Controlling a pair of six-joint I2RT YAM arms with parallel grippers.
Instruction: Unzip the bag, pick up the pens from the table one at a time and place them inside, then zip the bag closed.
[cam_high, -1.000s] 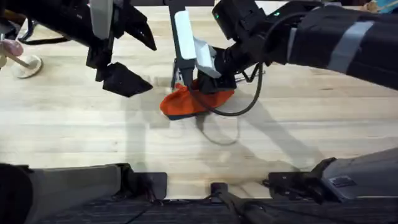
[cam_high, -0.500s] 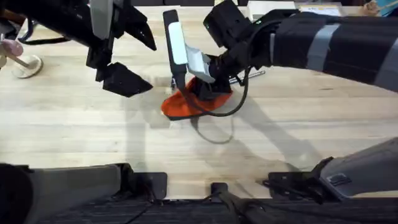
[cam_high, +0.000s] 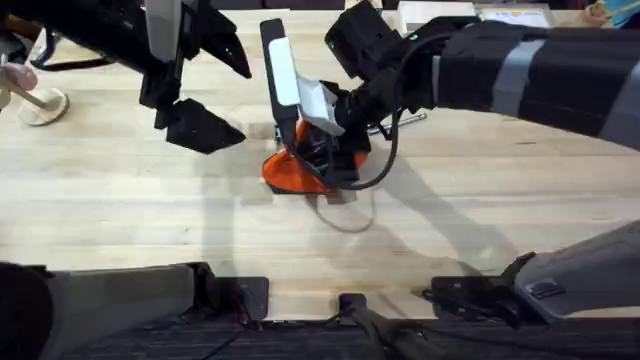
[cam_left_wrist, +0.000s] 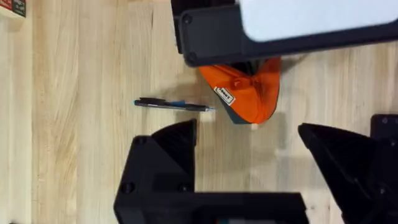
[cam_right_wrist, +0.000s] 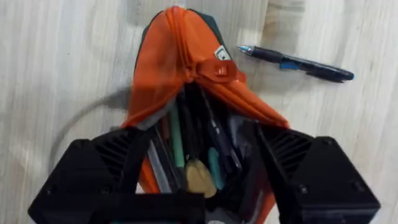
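Observation:
The orange bag (cam_high: 285, 175) lies mid-table with its zipper partly undone. In the right wrist view the bag (cam_right_wrist: 168, 56) gapes at the near end, its zipper pull (cam_right_wrist: 221, 70) part way along, and several pens show inside. My right gripper (cam_right_wrist: 202, 180) is open, one finger on each side of that open mouth; from overhead the right gripper (cam_high: 322, 158) sits on the bag. A black pen (cam_right_wrist: 295, 62) with a blue band lies on the table beside the bag, the same pen (cam_left_wrist: 174, 105) in the left wrist view. A silver pen (cam_high: 408, 119) lies behind the right arm. My left gripper (cam_high: 195, 122) hangs open left of the bag.
The right arm's black cable (cam_high: 352, 185) loops over the table in front of the bag. A round white object (cam_high: 42, 103) sits at the far left edge with a pink, rounded object and a wooden stick by it. Papers (cam_high: 510, 12) lie at the back right.
The right gripper has shifted left and lower over the bag, and the bag now looks shorter and bunched beneath it. The left arm has not moved.

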